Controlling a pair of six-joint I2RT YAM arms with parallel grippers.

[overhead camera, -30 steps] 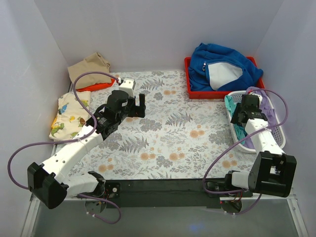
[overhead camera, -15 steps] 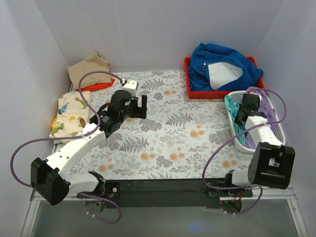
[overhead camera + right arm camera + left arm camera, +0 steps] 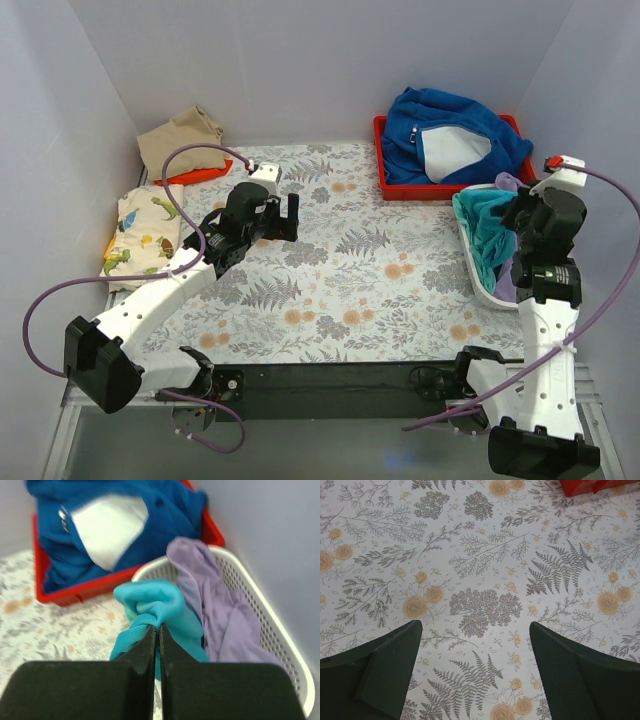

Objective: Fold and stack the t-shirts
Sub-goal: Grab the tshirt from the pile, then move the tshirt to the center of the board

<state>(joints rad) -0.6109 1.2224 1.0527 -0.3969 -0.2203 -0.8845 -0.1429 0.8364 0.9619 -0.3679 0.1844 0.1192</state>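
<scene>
My right pincer [image 3: 158,628] is pressed together on a bunched fold of the teal t-shirt [image 3: 150,602], pinching it above the white basket [image 3: 280,630] at the right of the bench [image 3: 350,290]. Most of the shirt hangs down from the pinch toward the basket. The lavender t-shirt [image 3: 220,610] lies in the basket just beside it, touching it. Behind them the blue fleece [image 3: 100,520] fills the red tray [image 3: 55,597].

My left pincer [image 3: 475,627] is spread wide with nothing between its fingers, hovering over bare floral bench. The dinosaur-print t-shirt [image 3: 140,235] lies folded at the left edge, with the tan t-shirt [image 3: 180,135] and an orange t-shirt [image 3: 195,175] behind it.

I judge the teal shirt thin, light and limp. It will drape and crumple rather than hold any shape, and it may drag the lavender one along. This hold is on a wad, not a seam, so it suits carrying only. To lay it flat I would want a shoulder or hem corner in each pincer.
</scene>
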